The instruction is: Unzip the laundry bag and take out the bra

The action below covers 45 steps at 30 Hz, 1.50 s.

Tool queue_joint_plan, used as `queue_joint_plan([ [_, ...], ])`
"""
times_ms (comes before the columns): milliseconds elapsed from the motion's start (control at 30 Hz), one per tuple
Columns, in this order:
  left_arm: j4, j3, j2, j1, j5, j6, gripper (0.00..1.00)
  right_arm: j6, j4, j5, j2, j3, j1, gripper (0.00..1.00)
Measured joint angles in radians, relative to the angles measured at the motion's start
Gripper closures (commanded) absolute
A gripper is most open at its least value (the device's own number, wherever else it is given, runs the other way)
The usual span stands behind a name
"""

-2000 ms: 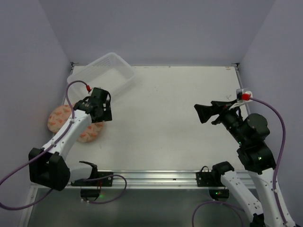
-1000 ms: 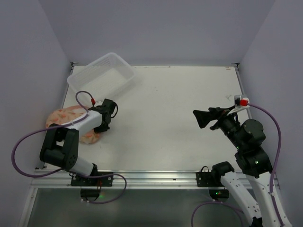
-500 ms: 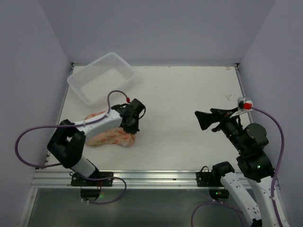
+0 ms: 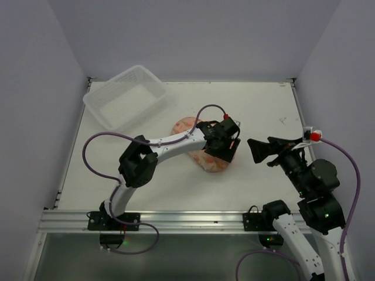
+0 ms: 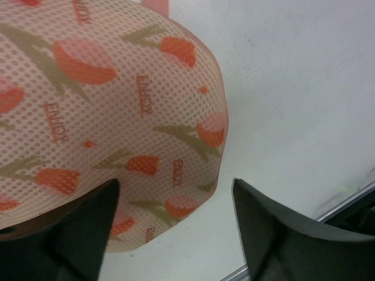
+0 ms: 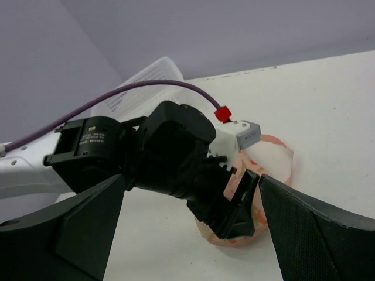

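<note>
The laundry bag (image 4: 212,164) has slid to centre below spread left jaws; right jaws gape.

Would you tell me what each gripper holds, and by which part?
Left gripper is open above the laundry bag at one rounded end, holding nothing. Right gripper: open, holding nothing.

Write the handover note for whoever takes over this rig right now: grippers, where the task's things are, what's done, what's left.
Left gripper: open, jaws above one end of the peach-pink, red-and-green-print mesh laundry bag at centre.
Right gripper: open, empty, hovering to the bag's right.
Clear plastic tub: back left.
Done: bag moved from the left to centre; zip state unclear, bra not in view.
Left: unzip, remove bra.
</note>
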Motion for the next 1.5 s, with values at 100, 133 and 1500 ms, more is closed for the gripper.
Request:
queue_joint_plan([
  [100, -0.007, 0.021, -0.003, 0.013, -0.009, 0.002, 0.00, 0.005, -0.035, 0.001, 0.005, 0.001, 0.000, 0.01],
  [133, -0.008, 0.020, -0.012, 0.016, -0.013, 0.001, 0.00, 0.008, -0.045, 0.002, 0.009, 0.001, 0.000, 0.01],
  [1500, 1.334, -1.207, -0.399, 0.311, 0.211, -0.637, 0.60, 0.173, 0.103, -0.111, 0.246, -0.345, 0.008, 0.01],
])
